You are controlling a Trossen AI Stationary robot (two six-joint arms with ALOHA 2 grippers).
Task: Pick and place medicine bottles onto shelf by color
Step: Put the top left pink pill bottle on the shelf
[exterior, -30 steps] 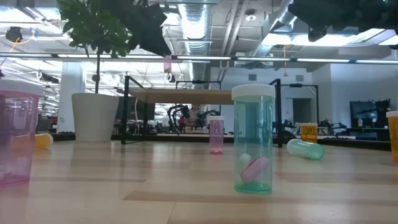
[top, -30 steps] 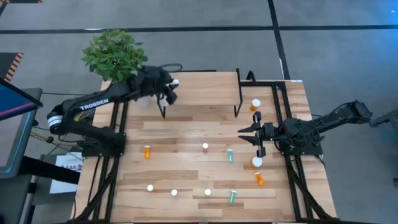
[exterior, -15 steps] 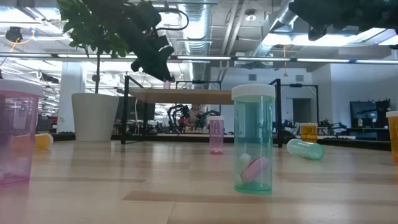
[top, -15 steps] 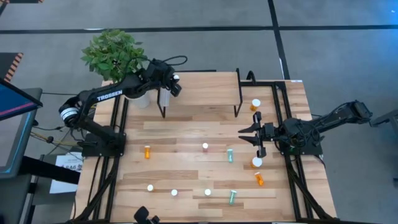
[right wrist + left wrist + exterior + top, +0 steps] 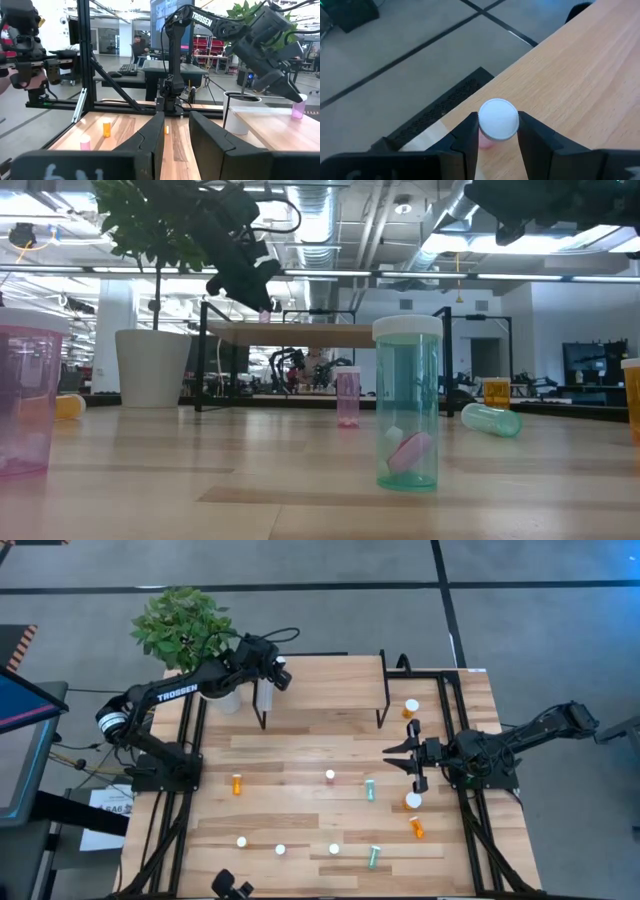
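Observation:
My left gripper (image 5: 279,673) is shut on a small pink bottle with a white cap (image 5: 498,118) over the far left corner of the light-wood shelf (image 5: 325,682). In the low view the bottle (image 5: 265,313) sits just at the shelf top (image 5: 300,333). My right gripper (image 5: 404,759) is open and empty at the table's right side, fingers pointing left. Other bottles are on the table: a standing pink one (image 5: 330,776), a teal one (image 5: 369,789) and an orange one (image 5: 236,783). My left gripper pinches the pink bottle at its top, one finger (image 5: 468,134) on each side of the white cap (image 5: 496,131). The fingers slant down from above and from the table's left. The bottle stays upright below them; whether its base touches the shelf, I cannot tell.
A potted plant (image 5: 185,625) stands at the far left beside my left arm. More bottles are near the front edge (image 5: 280,850), (image 5: 374,857) and on the right (image 5: 416,828), (image 5: 410,708). Black frame rails (image 5: 455,720) run along both table sides.
My left gripper has moved toward the table's far edge and come down with the pink bottle, from well above the shelf to its top at the far left corner. The bottle has stayed upright in the shut fingers.

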